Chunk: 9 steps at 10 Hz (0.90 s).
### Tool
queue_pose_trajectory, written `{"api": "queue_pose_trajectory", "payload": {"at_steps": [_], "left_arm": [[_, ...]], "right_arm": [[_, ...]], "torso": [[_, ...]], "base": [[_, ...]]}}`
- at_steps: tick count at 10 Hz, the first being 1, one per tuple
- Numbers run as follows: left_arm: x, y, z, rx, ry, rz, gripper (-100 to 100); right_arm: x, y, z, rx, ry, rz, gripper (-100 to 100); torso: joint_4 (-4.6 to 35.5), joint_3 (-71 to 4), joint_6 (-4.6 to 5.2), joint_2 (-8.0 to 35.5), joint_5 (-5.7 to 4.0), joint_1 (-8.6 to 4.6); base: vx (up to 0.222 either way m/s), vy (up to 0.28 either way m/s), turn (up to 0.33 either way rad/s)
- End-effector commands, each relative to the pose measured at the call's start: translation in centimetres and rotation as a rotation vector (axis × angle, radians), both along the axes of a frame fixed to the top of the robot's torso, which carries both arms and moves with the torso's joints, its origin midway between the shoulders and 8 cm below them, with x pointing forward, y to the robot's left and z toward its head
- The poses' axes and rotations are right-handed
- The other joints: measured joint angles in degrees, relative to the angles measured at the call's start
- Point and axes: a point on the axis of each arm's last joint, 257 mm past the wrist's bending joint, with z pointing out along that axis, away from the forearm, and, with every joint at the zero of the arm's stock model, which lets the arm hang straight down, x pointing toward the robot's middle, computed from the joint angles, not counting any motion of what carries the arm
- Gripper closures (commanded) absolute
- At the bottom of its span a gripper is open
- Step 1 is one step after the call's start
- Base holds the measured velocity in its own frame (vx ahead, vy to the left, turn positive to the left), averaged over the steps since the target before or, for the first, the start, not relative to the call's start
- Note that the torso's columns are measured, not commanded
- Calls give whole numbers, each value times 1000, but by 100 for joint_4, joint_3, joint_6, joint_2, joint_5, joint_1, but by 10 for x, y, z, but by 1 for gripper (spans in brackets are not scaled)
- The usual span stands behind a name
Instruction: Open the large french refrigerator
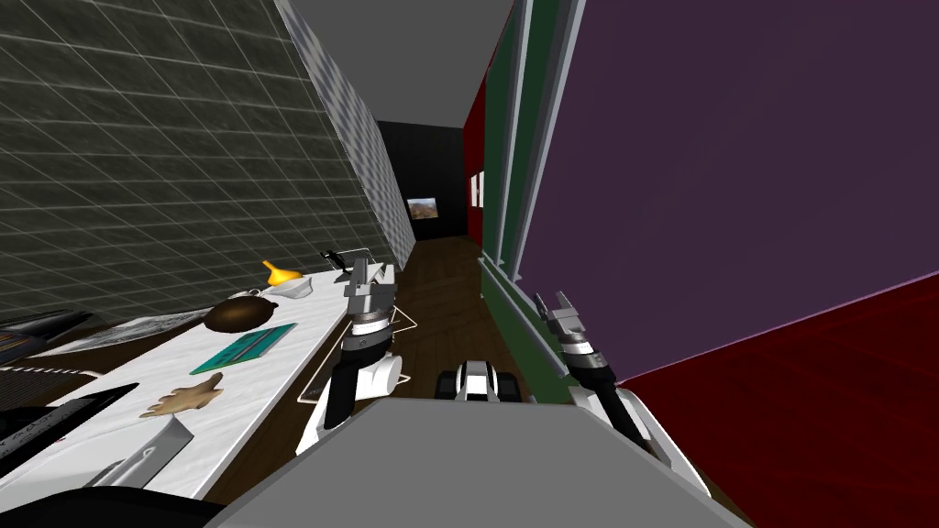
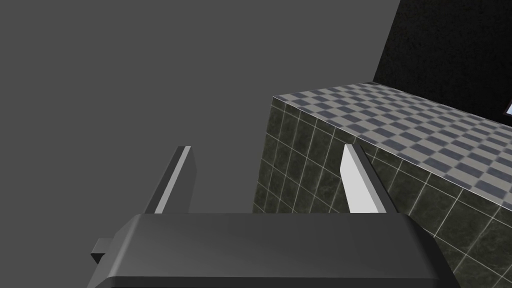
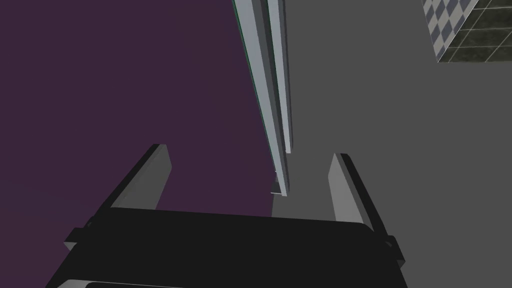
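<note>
The refrigerator stands on my right, a tall purple door with a green door beyond it. Long light grey handles run along the seam between them. My right gripper is open, held close below the purple door's lower corner. In the right wrist view the lower end of a grey handle lies just beyond the open right gripper, in line with the gap between its fingers and touching neither. My left gripper is open with nothing in it, raised beside the counter's edge, and its fingers stand wide apart.
A white counter runs along my left with a brown bowl, a yellow object, a teal board and other items. A dark tiled wall backs it. A narrow wooden floor strip runs ahead between counter and refrigerator. Dark red surface at lower right.
</note>
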Motion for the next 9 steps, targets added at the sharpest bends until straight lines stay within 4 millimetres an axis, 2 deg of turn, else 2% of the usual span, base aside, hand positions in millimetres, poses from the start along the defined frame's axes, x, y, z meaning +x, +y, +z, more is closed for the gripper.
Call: {"api": "queue_pose_trajectory", "payload": {"at_steps": [1,2,4,7,9], "left_arm": [[0,0,0,0,0,0,0],[0,0,0,0,0,0,0],[0,0,0,0,0,0,0],[0,0,0,0,0,0,0],[0,0,0,0,0,0,0]], "right_arm": [[0,1,-4,-66,-1,-26,-100],[0,2,-12,-126,9,-42,-100],[0,2,-12,-158,3,-57,-100],[1,4,-29,-294,20,-94,-100],[1,4,-29,-339,12,-114,-100]], "torso": [[-1,-3,1,-1,0,-1],[1,3,1,9,0,-2],[-2,-4,1,-4,0,-1],[-2,-4,1,-5,1,0],[-1,-2,1,0,-1,-3]], "base": [[31,-3,-4],[67,-8,39],[49,0,12],[71,3,32],[53,-7,11]]}}
